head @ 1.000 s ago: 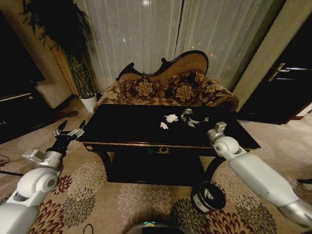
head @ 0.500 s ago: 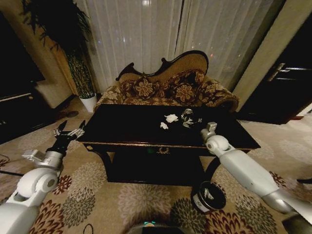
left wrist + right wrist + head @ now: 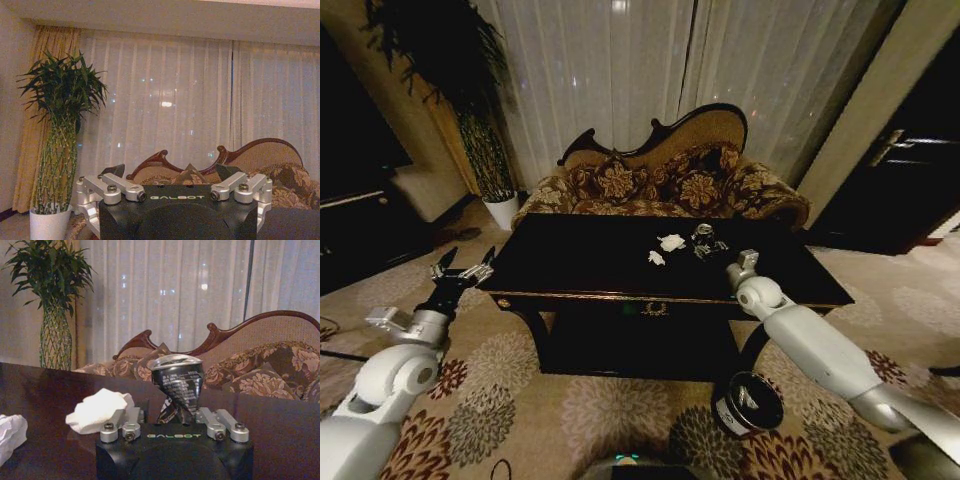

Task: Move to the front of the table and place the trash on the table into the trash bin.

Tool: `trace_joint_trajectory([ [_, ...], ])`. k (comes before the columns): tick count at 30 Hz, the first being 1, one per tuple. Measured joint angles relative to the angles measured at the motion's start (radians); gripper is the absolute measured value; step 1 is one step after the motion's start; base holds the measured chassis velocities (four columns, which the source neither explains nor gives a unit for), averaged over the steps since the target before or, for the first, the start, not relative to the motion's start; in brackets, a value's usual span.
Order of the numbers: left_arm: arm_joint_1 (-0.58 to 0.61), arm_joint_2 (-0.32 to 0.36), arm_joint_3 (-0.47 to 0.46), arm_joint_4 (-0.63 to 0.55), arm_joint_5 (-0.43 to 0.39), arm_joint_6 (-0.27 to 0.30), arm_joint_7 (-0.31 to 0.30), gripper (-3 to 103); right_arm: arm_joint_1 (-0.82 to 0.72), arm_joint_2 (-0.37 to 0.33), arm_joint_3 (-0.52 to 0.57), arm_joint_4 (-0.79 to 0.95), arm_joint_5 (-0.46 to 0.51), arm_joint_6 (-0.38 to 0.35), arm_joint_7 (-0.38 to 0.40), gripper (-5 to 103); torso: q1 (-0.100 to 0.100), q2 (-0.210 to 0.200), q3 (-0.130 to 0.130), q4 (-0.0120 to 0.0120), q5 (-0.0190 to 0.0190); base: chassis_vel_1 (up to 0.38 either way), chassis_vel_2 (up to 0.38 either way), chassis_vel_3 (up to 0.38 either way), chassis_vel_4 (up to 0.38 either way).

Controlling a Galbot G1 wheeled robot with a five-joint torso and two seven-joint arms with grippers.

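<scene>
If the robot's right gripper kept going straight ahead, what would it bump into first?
Probably the shiny crushed can, standing on the table right ahead of the right gripper. A white paper wad lies just beside that path.

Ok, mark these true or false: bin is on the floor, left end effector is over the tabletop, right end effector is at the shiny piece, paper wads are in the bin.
1. The trash bin stands on the carpet in front of the table. True.
2. The left end effector is over the tabletop. False: it hangs open beside the table's left end.
3. The right end effector is above the tabletop, pointing at the shiny crumpled piece. True.
4. The white paper wads are in the bin. False: they lie on the table.
</scene>
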Motion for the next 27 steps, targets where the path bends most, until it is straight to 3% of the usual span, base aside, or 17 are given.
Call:
trace_joint_trajectory([
  [1, 0.0, 0.0, 0.0, 0.0, 0.0, 0.0, 0.0, 100, -0.006, 0.0, 0.002, 0.003, -0.005, 0.003, 0.001, 34, 0.0, 0.0, 0.0, 0.0, 0.0, 0.0, 0.0, 0.0, 0.0],
  [4, 0.0, 0.0, 0.0, 0.0, 0.0, 0.0, 0.0, 100, -0.013, 0.001, 0.009, 0.009, -0.007, 0.003, 0.006, 29, 0.0, 0.0, 0.0, 0.0, 0.0, 0.0, 0.0, 0.0, 0.0],
  [8, 0.0, 0.0, 0.0, 0.0, 0.0, 0.0, 0.0, 100, -0.042, -0.003, 0.047, 0.041, -0.014, 0.004, 0.027, 8, 0.0, 0.0, 0.0, 0.0, 0.0, 0.0, 0.0, 0.0, 0.0],
  [14, 0.0, 0.0, 0.0, 0.0, 0.0, 0.0, 0.0, 100, -0.083, -0.018, 0.091, 0.076, -0.021, 0.007, 0.042, 1, 0.0, 0.0, 0.0, 0.0, 0.0002, 0.0, 0.0, 0.0, 0.0],
  [20, 0.0, 0.0, 0.0, 0.0, 0.0, 0.0, 0.0, 100, -0.215, -0.066, 0.217, 0.199, -0.001, -0.009, 0.061, 0, 0.0, 0.0, 0.0, 0.0004, 0.0, 0.0, 0.0, 0.0, 0.0],
  [27, 0.0, 0.0, 0.0, 0.0, 0.0, 0.0, 0.0, 100, -0.617, -0.165, 0.588, 0.417, 0.001, 0.014, 0.061, 0, 0.0, 0.0, 0.0, -0.0003, 0.0001, 0.0, 0.0, 0.0, 0.0],
])
